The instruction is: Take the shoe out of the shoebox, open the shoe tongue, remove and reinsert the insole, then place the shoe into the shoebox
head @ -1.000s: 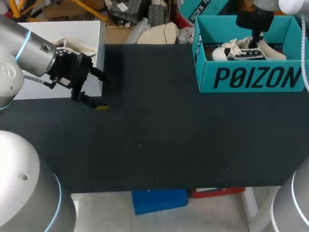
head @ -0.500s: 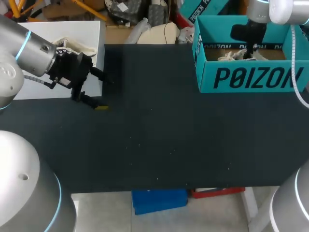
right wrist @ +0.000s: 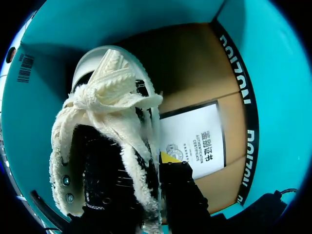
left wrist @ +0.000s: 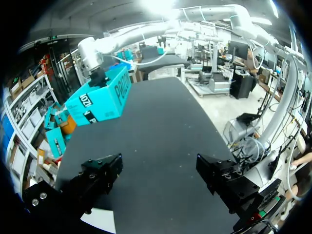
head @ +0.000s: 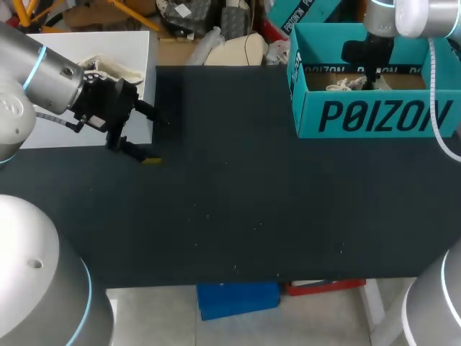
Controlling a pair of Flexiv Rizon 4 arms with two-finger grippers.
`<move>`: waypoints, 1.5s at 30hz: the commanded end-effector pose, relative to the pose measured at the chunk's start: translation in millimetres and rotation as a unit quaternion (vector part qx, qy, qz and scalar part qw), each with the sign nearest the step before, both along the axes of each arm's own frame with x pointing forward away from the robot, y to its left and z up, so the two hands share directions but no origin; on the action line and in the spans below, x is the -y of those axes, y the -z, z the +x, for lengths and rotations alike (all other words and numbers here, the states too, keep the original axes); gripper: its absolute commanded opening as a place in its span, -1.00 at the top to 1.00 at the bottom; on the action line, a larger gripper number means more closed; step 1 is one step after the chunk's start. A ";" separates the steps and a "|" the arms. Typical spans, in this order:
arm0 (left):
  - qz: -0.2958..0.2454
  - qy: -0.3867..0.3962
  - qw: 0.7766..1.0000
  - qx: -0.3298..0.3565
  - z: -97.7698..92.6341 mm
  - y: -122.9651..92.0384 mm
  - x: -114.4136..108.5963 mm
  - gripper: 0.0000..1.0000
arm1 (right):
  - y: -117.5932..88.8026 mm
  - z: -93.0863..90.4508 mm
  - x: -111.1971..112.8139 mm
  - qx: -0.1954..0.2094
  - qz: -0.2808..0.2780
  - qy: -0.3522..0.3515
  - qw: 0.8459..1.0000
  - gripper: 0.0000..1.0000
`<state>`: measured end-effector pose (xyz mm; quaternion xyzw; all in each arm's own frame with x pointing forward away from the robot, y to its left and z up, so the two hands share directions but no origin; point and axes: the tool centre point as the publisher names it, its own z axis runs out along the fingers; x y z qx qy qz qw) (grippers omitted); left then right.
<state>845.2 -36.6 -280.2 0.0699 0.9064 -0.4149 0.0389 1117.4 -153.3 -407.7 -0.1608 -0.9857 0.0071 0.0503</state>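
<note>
The right gripper [head: 370, 72] has lowered the shoe [right wrist: 107, 146] into the shoebox [head: 374, 115] at the worktop's [head: 252, 202] far right corner and still pinches its collar; only letting go seems left. The left gripper [left wrist: 158, 163] waits spread wide.

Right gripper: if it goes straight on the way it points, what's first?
Likely the floor of the shoebox. The right gripper, shut on the collar of the shoe, points down at it, with the white card just ahead. Depth is unclear.
</note>
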 end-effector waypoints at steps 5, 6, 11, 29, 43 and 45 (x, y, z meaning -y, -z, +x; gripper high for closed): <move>0.001 0.000 1.000 0.001 -0.1 1.1 0.3 -1.00 | -21.8 6.6 7.5 0.030 -0.026 0.022 0.999 -1.00; 0.001 0.000 1.000 0.001 -0.1 1.1 0.3 -1.00 | -26.5 6.7 8.0 0.037 -0.030 0.023 0.999 -1.00; 0.001 0.000 1.000 0.001 -0.1 1.1 0.3 -1.00 | -50.5 8.0 8.1 0.063 -0.035 0.023 0.997 -1.00; 0.001 0.000 1.000 0.001 -0.1 1.1 0.3 -1.00 | -189.1 -20.2 -45.4 0.138 -0.062 0.024 0.988 -1.00; 0.001 0.000 1.000 0.001 -0.1 1.1 0.3 -1.00 | -241.0 -87.9 -180.0 0.152 -0.081 -0.014 0.985 -1.00; 0.001 0.000 1.000 0.001 -0.1 1.1 0.3 -1.00 | -237.9 -96.9 -193.3 0.151 -0.075 -0.023 0.985 -1.00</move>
